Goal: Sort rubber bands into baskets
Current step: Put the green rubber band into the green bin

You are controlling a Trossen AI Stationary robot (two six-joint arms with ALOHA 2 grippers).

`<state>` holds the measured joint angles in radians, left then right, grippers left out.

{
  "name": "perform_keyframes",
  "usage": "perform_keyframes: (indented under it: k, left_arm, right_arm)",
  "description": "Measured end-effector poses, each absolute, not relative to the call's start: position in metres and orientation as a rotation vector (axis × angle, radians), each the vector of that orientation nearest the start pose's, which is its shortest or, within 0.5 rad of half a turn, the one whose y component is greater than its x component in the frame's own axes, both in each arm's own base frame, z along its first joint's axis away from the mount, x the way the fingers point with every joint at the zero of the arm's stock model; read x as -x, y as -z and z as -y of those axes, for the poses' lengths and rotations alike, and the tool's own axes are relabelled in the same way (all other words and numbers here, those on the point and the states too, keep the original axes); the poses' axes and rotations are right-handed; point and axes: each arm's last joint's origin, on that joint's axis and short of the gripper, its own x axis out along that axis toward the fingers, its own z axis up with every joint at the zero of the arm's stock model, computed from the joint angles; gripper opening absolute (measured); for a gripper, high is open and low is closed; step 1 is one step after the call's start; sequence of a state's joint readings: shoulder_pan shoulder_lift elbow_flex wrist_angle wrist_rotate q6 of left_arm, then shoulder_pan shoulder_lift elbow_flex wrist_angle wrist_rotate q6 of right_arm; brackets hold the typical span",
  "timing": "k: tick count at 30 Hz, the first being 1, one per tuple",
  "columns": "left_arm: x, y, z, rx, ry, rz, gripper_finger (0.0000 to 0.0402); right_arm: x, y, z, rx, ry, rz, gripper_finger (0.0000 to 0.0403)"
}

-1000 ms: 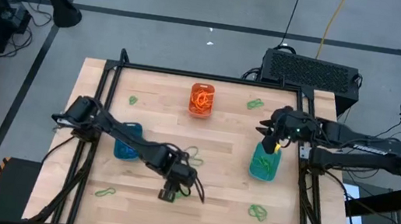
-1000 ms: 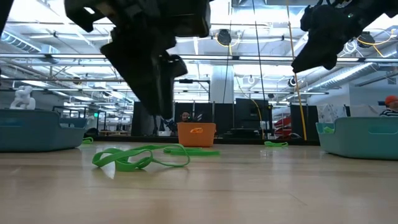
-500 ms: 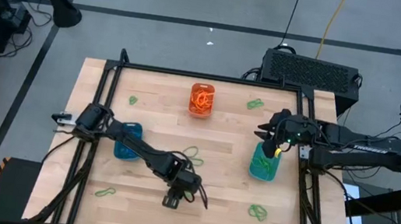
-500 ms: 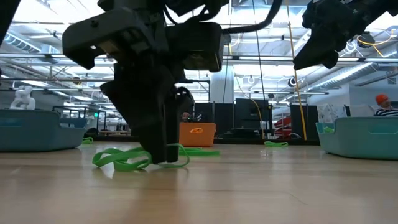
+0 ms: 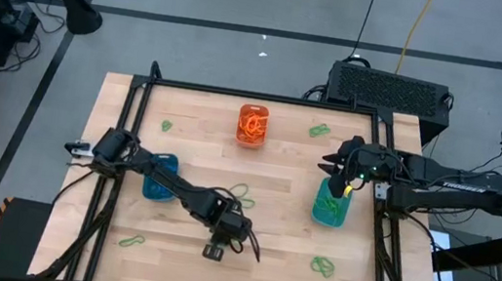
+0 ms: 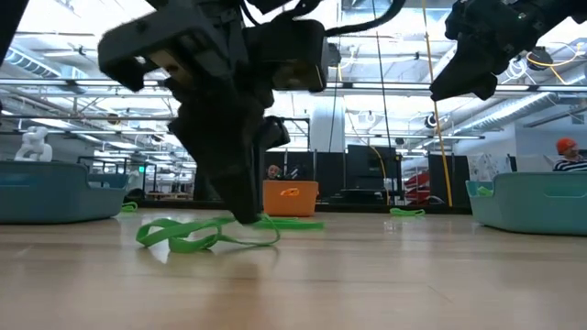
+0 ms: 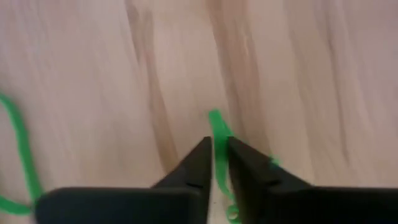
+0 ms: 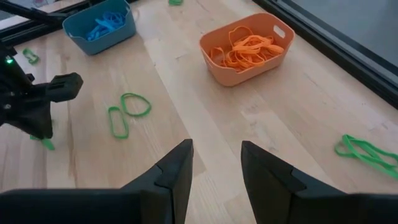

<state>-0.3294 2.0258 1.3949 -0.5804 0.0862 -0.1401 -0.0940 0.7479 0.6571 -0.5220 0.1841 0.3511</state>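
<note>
Green rubber band [image 7: 216, 122] between left hand [image 7: 215, 148] fingers (table-level)

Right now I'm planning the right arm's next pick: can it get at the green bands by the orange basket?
Probably yes: the right tool stands open, with bare table between it and the green bands; the left tool works off to one side.

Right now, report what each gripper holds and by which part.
The left gripper pinches a green rubber band by a strand between its fingertips, down at the table. The right gripper, above the teal basket, holds nothing.
</note>
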Motion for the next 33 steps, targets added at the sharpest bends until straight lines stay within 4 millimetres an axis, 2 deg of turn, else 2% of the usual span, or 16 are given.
perform_keyframes:
  k: [1,3,8,18,22,28,33]
  left_arm:
    - [-0.381,-0.154,0.132,-0.033,0.276,-1.232,0.0031]
    - [-0.381,-0.154,0.131,-0.046,0.281,-1.231,0.0010]
    - [-0.384,-0.157,0.128,-0.070,0.286,-1.221,0.0004]
    - [-0.402,-0.207,0.118,-0.141,0.343,-1.034,0.0002]
    - [-0.403,-0.217,0.112,-0.157,0.346,-1.011,0.0002]
    - [-0.410,-0.227,0.095,-0.158,0.270,-0.947,0.0001]
    - [-0.436,-0.224,0.069,-0.175,0.182,-0.779,0.0001]
  right_arm:
    - [-0.153,-0.265,0.020,-0.308,0.374,-0.561,0.0128]
    - [-0.153,-0.265,0.020,-0.307,0.373,-0.559,0.0128]
    - [-0.153,-0.265,0.020,-0.307,0.373,-0.561,0.0128]
    - [-0.153,-0.265,0.020,-0.290,0.368,-0.567,0.0128]
    - [-0.153,-0.265,0.020,-0.286,0.367,-0.570,0.0128]
    - [-0.153,-0.265,0.020,-0.269,0.362,-0.572,0.0128]
    - [-0.153,-0.265,0.020,-0.254,0.358,-0.576,0.0128]
